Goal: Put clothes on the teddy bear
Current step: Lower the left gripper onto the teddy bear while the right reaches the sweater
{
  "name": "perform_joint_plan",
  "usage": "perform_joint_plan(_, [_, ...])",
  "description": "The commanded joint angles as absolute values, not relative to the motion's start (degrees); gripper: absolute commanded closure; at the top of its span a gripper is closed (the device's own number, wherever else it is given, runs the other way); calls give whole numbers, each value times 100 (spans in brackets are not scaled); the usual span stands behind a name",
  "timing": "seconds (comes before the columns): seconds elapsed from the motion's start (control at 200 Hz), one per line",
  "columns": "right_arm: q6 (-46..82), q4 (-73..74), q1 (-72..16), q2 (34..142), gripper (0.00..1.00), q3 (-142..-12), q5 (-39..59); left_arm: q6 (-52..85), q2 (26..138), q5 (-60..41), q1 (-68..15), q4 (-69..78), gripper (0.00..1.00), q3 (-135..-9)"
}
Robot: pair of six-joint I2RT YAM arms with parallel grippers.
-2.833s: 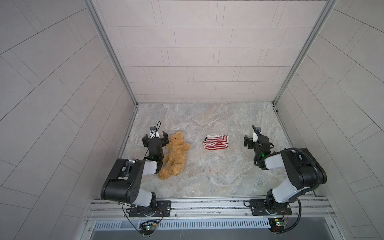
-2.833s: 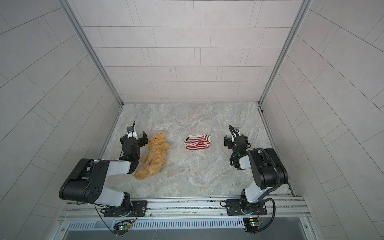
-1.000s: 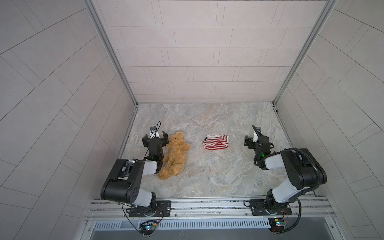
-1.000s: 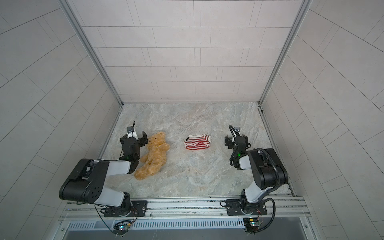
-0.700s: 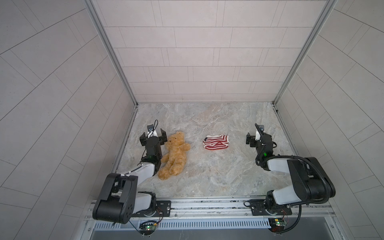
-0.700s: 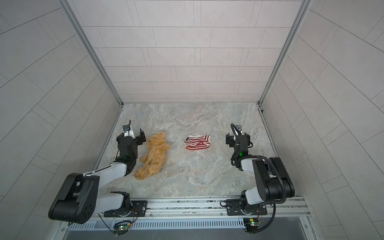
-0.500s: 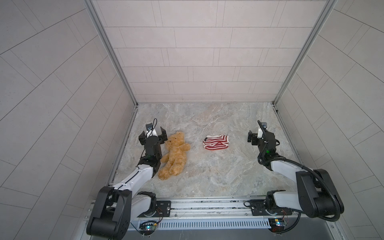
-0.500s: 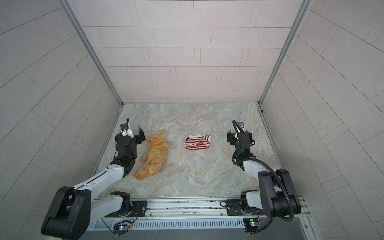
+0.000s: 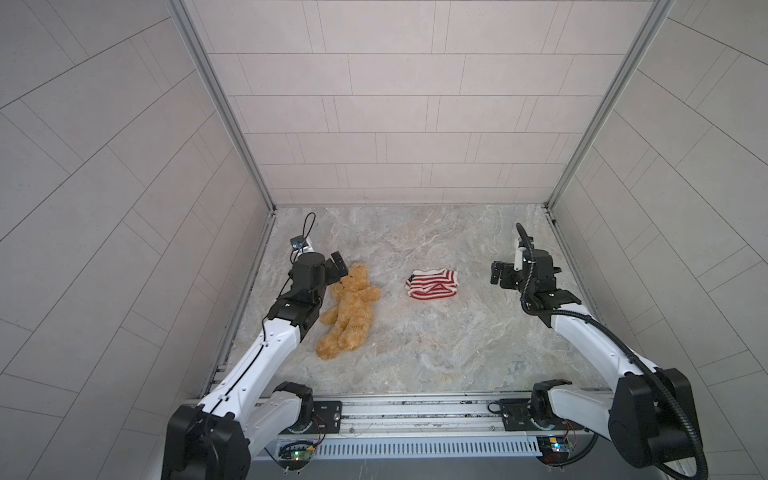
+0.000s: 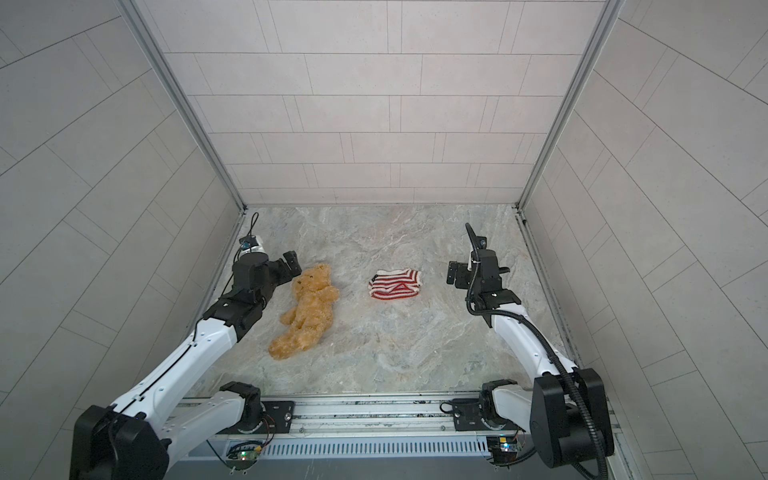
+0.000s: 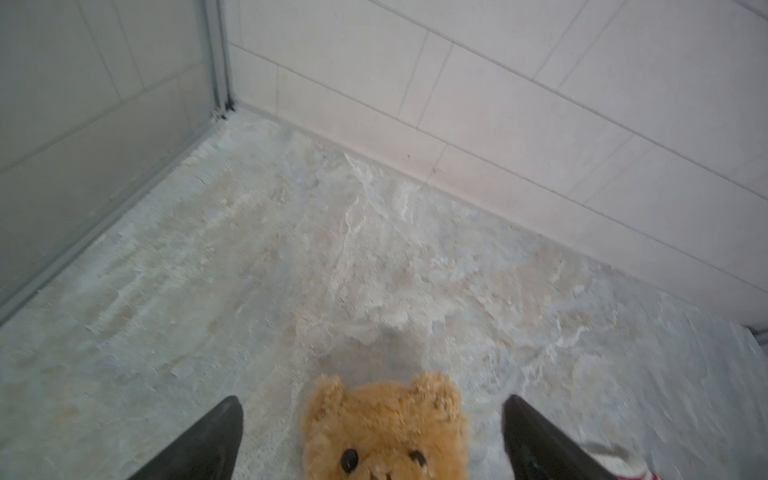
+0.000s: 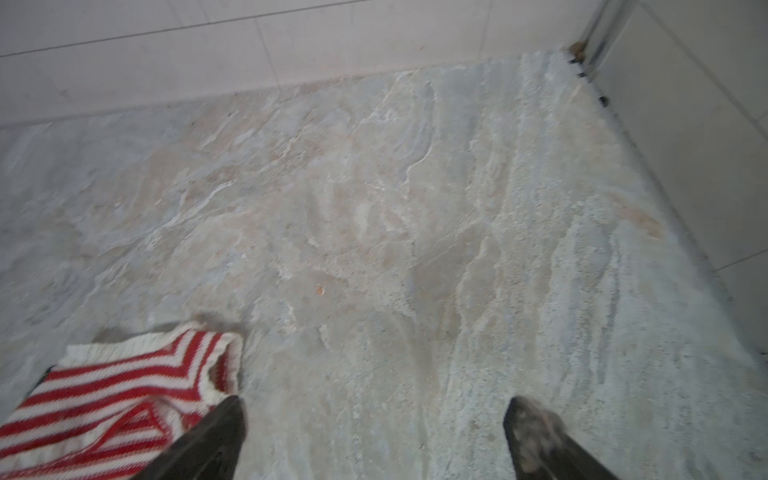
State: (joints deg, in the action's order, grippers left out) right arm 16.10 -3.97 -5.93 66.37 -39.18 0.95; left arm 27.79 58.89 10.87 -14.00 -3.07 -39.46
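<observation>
Teddy bear body outside left-wrist view

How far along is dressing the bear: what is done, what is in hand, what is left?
Done: nothing; the bear lies bare on the table, the sweater crumpled apart from it. In hand: nothing held; the left gripper hangs open by the bear's head, the right gripper open beside the sweater. Left: grasping both and pulling the sweater onto the bear.
</observation>
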Motion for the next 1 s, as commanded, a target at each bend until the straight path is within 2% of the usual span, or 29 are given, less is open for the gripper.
perform_joint_plan(0.0, [1659, -1226, -984, 6792, 0, -4158, 778, 2925, 5905, -28, -1484, -1592, 0, -4172])
perform_joint_plan(0.205, [1477, -1417, -2142, 7630, 0, -4736, 765, 2874, 5618, -308, -1783, -2291, 0, -4065])
perform_joint_plan(0.451, [1577, -1570, -2633, 9196, 6, -5795, 979, 3101, 5029, -410, -1942, -2610, 0, -3571])
perform_joint_plan(0.596, [1369, -2258, -2787, 9977, 33, -6582, 942, 3170, 4733, -483, -1943, -2654, 0, -3330])
perform_joint_plan(0.736, [1352, -2264, -2869, 10267, 50, -6703, 774, 3233, 4655, -636, -1943, -2584, 0, -3135])
perform_joint_plan(0.996, [1421, -2271, -2877, 10429, 64, -6550, 376, 3250, 4515, -701, -1947, -2362, 0, -2818])
